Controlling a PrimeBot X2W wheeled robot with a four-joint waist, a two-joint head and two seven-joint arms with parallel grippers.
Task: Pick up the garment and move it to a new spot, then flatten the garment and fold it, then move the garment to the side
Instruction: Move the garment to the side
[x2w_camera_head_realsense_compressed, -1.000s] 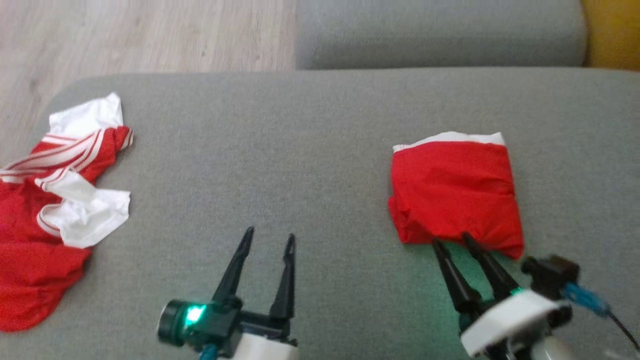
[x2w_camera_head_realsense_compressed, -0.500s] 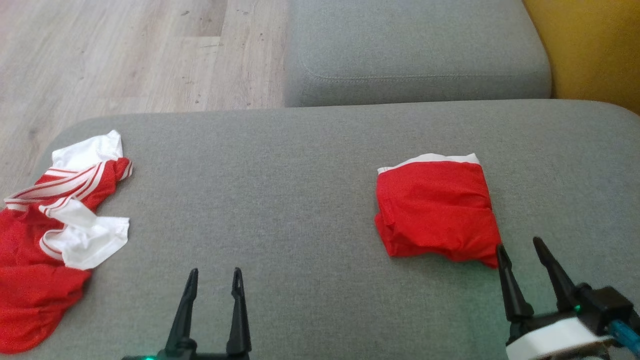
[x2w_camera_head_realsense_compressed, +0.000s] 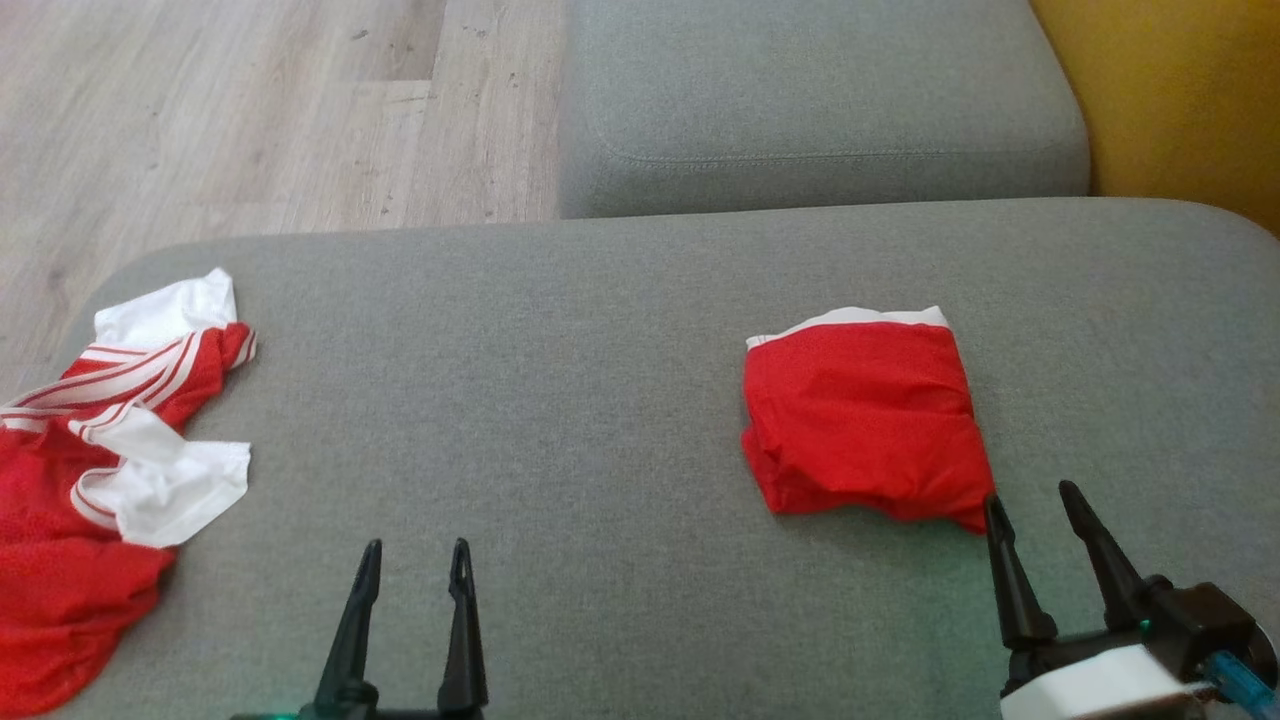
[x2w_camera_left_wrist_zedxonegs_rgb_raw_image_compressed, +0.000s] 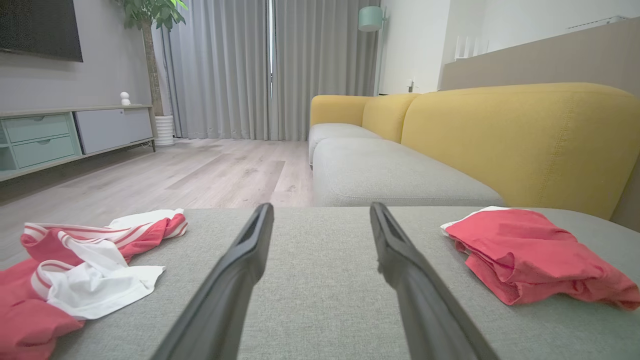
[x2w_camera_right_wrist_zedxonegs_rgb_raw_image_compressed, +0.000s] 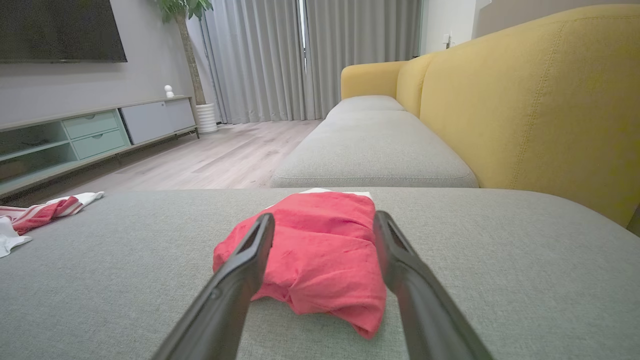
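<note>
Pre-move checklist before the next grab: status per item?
1. Folded red garment lies compact on the grey cushion: ok.
2. Right gripper open, holding nothing: ok.
3. Right gripper's fingertips apart from the folded garment's near corner: cannot tell, they sit very close.
4. Left gripper open, empty, over bare cushion: ok.
5. Crumpled red-and-white garment flat and ready to fold: not ok, it is bunched at the cushion's left edge.
</note>
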